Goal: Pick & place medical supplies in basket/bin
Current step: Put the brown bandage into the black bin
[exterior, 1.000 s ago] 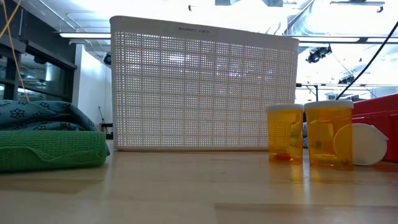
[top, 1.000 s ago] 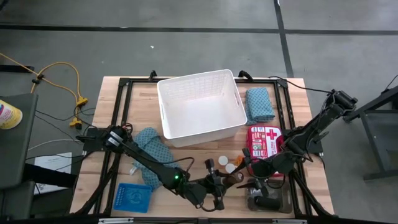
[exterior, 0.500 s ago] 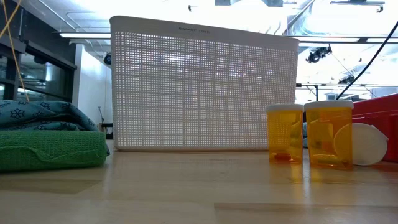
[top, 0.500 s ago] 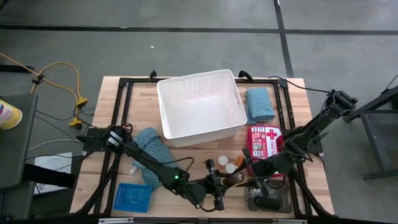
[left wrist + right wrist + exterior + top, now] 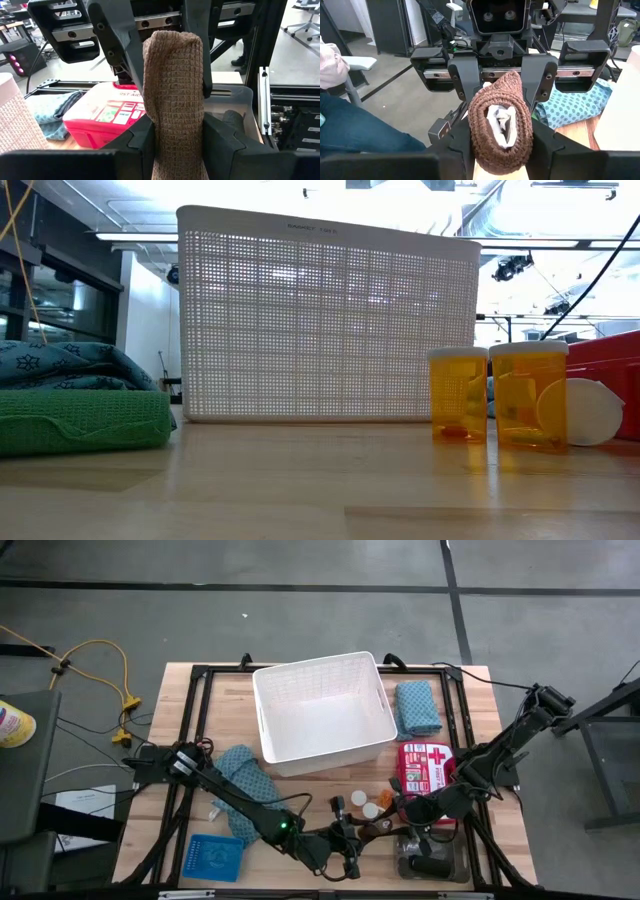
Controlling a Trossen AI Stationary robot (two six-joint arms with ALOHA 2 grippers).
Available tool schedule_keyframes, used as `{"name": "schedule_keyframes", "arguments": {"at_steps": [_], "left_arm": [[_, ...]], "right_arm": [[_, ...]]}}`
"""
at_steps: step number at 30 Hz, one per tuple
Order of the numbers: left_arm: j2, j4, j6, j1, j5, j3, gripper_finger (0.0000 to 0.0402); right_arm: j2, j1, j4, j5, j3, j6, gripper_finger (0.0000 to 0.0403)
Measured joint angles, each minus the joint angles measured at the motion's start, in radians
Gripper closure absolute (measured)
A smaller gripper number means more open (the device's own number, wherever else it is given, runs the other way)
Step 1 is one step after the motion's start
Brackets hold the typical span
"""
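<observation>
A dark-brown knitted roll point(image 5: 375, 828) with a white core point(image 5: 501, 122) spans between my two grippers near the table's near edge. My left gripper point(image 5: 350, 837) point(image 5: 175, 145) is shut on the roll's left end. My right gripper point(image 5: 400, 815) point(image 5: 502, 147) is shut on its right end, facing the left one. The white lattice basket point(image 5: 323, 710) stands at the table's far middle. Two teal cloths lie flat, one point(image 5: 245, 777) left of the basket and one point(image 5: 416, 706) right of it. White caps point(image 5: 358, 800) and orange pill bottles point(image 5: 458, 395) stand near the grippers. My left gripper pinches the brown roll's left end point(image 5: 172, 135) between its two fingers, coming level from the table's left, along the roll. The roll runs on straight ahead into the other gripper. My right gripper pinches the roll's right end point(image 5: 502, 107) between its two fingers point(image 5: 462, 150), level from the table's right, along the roll. The roll's open end with the white core faces its camera.
A red first-aid kit point(image 5: 427, 765) lies right of the grippers. A grey see-through tray point(image 5: 432, 860) with a dark piece sits at the near right edge, and a blue mesh tray point(image 5: 214, 857) at the near left. A green knitted piece point(image 5: 85, 420) lies beside the left teal cloth.
</observation>
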Motion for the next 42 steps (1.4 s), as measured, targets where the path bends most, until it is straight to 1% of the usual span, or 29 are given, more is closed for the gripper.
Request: {"name": "schedule_keyframes", "arguments": {"at_steps": [11, 18, 21, 27, 31, 34, 37, 42], "left_arm": [[0.000, -0.001, -0.014, 0.000, 0.005, 0.000, 0.0283], [-0.002, -0.001, -0.015, 0.001, 0.078, 0.000, 0.0282], [-0.002, -0.001, -0.006, 0.001, 0.089, 0.000, 0.0268], [-0.002, -0.004, -0.004, 0.000, 0.101, 0.001, 0.0209], [-0.002, -0.004, -0.004, 0.000, 0.103, 0.001, 0.0182], [-0.002, -0.003, -0.004, 0.000, 0.103, 0.001, 0.0177], [-0.002, -0.002, -0.005, 0.000, 0.103, 0.001, 0.0176], [-0.002, -0.001, -0.008, -0.001, 0.106, 0.001, 0.0176]], "right_arm": [[0.000, 0.000, 0.000, 0.000, 0.000, 0.001, 0.0290], [0.000, 0.001, -0.002, -0.008, 0.000, 0.008, 0.0290], [0.000, 0.001, -0.002, -0.010, 0.000, 0.008, 0.0291], [0.001, 0.001, -0.002, -0.008, 0.000, 0.008, 0.0291], [0.001, 0.001, -0.002, -0.004, 0.000, 0.008, 0.0291], [0.001, 0.001, -0.002, -0.003, 0.000, 0.019, 0.0292], [0.001, 0.004, -0.009, 0.000, 0.000, 0.067, 0.0292], [-0.005, 0.040, -0.066, 0.003, 0.000, 0.135, 0.0292]]}}
